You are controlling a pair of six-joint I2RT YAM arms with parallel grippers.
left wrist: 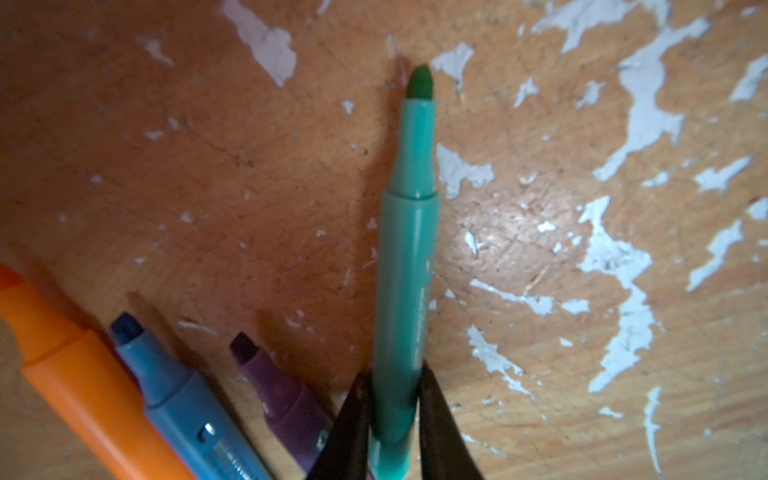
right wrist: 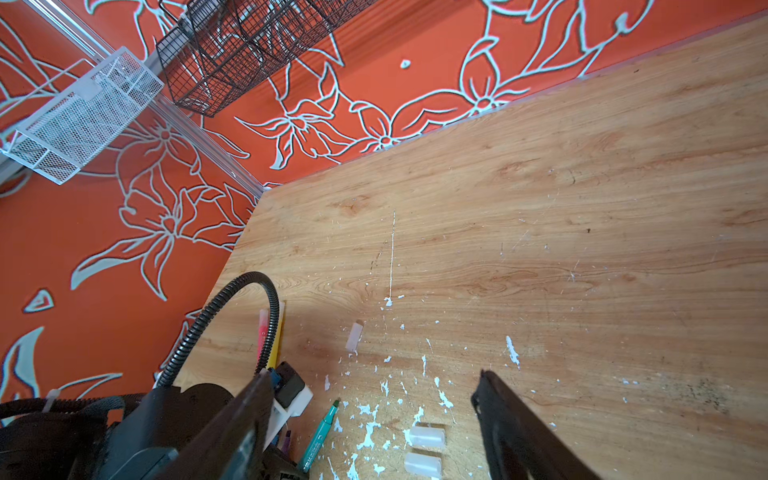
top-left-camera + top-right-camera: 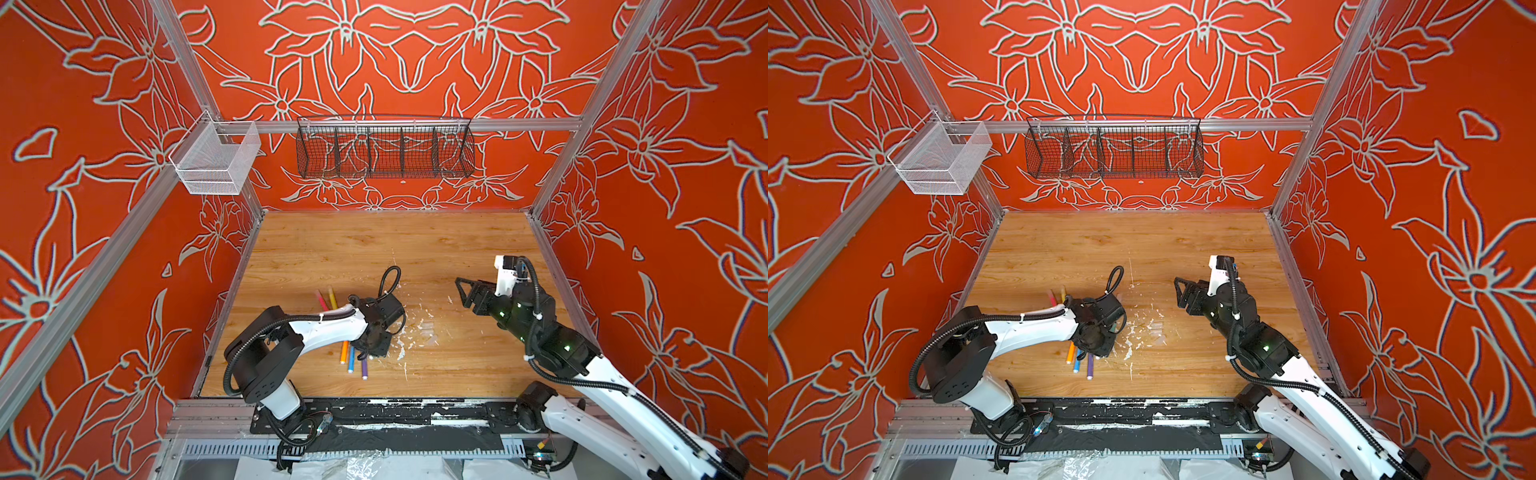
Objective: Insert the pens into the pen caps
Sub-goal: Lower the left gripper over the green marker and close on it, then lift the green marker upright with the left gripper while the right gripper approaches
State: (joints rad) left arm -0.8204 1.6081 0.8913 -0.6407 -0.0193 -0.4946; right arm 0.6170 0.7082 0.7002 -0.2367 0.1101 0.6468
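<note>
- Left gripper point(image 1: 392, 374) is closed on the green pen point(image 1: 409, 257) near its back end, with the bare tip pointing away. I cannot tell whether the pen is off the counter point(image 3: 374, 249) yet.
- Right gripper point(image 2: 370, 380) hangs open and empty above the counter, close to two clear caps point(image 2: 427, 436). A third cap point(image 2: 354, 336) lies further off.
- Progress, by my reading: nothing capped. Orange pen point(image 1: 83, 374), blue pen point(image 1: 187, 399) and purple pen point(image 1: 282, 399) lie beside the green one, tips bare.
- Pink pen point(image 3: 321, 299) and yellow pen point(image 3: 332, 296) lie beyond the left arm point(image 3: 328, 328), near ends hidden.
- The caps show plainly only in the right wrist view, and the grip only in the left wrist view.
</note>
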